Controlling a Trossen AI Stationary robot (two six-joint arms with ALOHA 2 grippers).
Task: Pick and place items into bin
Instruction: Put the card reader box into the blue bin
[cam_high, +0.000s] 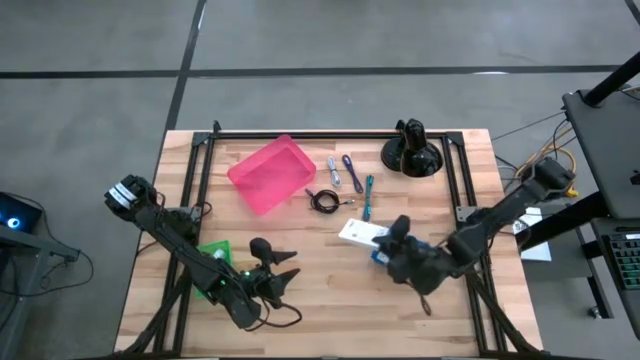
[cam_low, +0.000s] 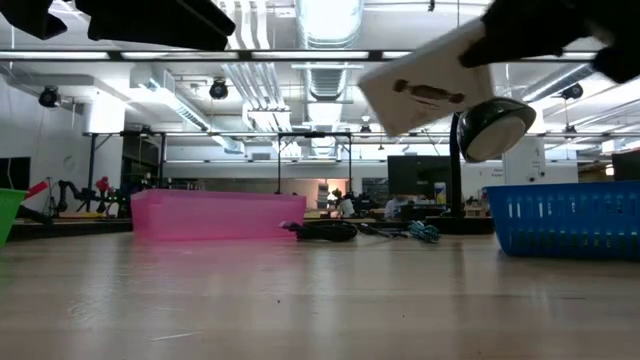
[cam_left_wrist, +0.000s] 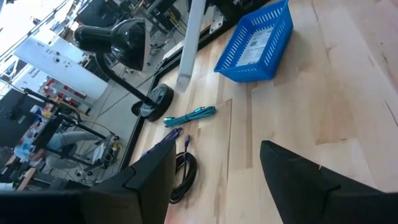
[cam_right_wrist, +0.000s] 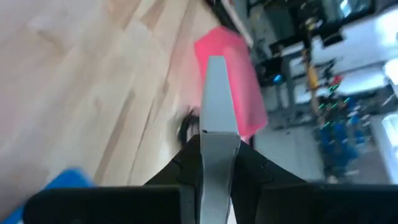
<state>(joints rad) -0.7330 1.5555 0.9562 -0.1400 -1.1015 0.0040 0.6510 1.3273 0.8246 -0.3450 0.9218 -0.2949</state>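
Wooden table (cam_high: 330, 290): right gripper (cam_high: 392, 238) at 4 o'clock is pinching a white card (cam_high: 362, 234); left gripper (cam_high: 284, 266) at 7 o'clock is gaping, empty.

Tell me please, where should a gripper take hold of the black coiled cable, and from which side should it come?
Come from straight above. The black coiled cable lies flat on the table, a loose ring between the pink bin and the bundled cables. Probably best to pinch across one strand of the ring, on the side away from the bin wall, fingers straddling it.
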